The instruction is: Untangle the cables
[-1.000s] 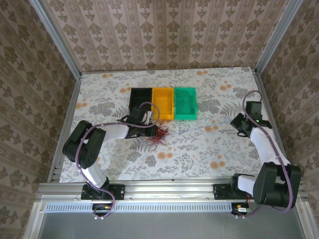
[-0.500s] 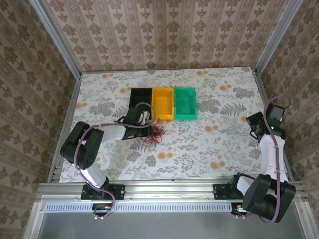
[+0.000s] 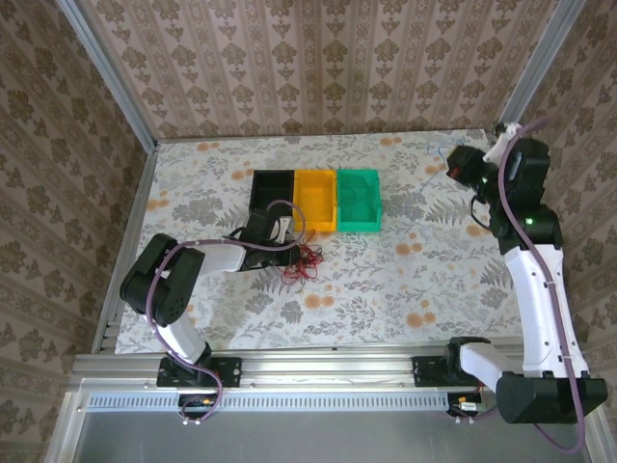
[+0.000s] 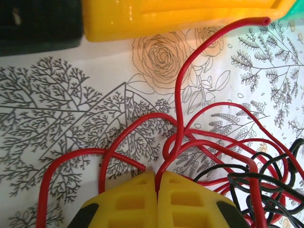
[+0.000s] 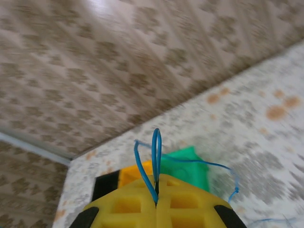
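A tangle of red cable [image 3: 305, 261] and black cable [image 4: 266, 190] lies on the flowered table just in front of the yellow bin. My left gripper [image 3: 287, 247] rests low at the tangle's left edge, shut on a red cable [image 4: 178, 95] strand that runs between its yellow fingertips [image 4: 137, 194]. My right gripper [image 3: 457, 167] is raised high near the far right corner. It is shut on a thin blue cable [image 5: 156, 147], which loops above the pads and trails off to the right. In the top view the blue cable [image 3: 431, 166] is a faint line beside that gripper.
Three open bins stand in a row at the table's middle back: black bin [image 3: 273, 191], yellow bin [image 3: 316, 199], green bin [image 3: 359, 199]. The yellow bin [image 4: 180, 16] is close ahead of the left fingers. Metal frame posts [image 3: 525, 72] and papered walls ring the table.
The right arm has swung from the table's right side up toward the far right corner, carrying the blue cable away from the tangle. The left gripper has just closed on the red cable.
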`<act>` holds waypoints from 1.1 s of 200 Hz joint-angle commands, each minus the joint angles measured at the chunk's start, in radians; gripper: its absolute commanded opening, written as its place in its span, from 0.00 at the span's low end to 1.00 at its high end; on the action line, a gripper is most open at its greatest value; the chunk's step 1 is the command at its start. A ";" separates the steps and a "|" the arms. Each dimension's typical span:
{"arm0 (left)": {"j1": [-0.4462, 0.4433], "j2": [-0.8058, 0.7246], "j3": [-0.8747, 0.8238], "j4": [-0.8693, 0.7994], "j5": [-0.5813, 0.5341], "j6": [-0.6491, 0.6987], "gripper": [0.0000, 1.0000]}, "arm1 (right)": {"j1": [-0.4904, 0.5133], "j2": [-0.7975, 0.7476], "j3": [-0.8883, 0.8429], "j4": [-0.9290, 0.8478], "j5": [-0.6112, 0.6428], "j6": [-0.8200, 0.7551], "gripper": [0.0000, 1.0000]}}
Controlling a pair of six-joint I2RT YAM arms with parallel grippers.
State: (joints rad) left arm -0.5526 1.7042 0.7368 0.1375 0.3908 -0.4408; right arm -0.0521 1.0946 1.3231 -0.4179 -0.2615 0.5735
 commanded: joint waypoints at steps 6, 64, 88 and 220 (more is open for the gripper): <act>-0.012 -0.008 -0.035 -0.027 -0.024 0.030 0.00 | 0.079 0.103 0.135 0.037 -0.063 -0.053 0.00; -0.012 -0.021 -0.042 -0.023 -0.043 0.028 0.00 | 0.195 0.388 0.303 0.043 -0.063 -0.100 0.01; -0.012 -0.025 -0.045 -0.026 -0.049 0.026 0.00 | 0.223 0.442 0.309 0.031 -0.049 -0.122 0.01; -0.019 -0.010 -0.041 -0.023 -0.068 0.023 0.00 | 0.264 0.304 0.401 0.143 0.111 -0.269 0.01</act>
State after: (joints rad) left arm -0.5625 1.6913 0.7158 0.1623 0.3618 -0.4362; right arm 0.1989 1.4334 1.6810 -0.3607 -0.1440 0.3466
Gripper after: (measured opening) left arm 0.050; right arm 0.042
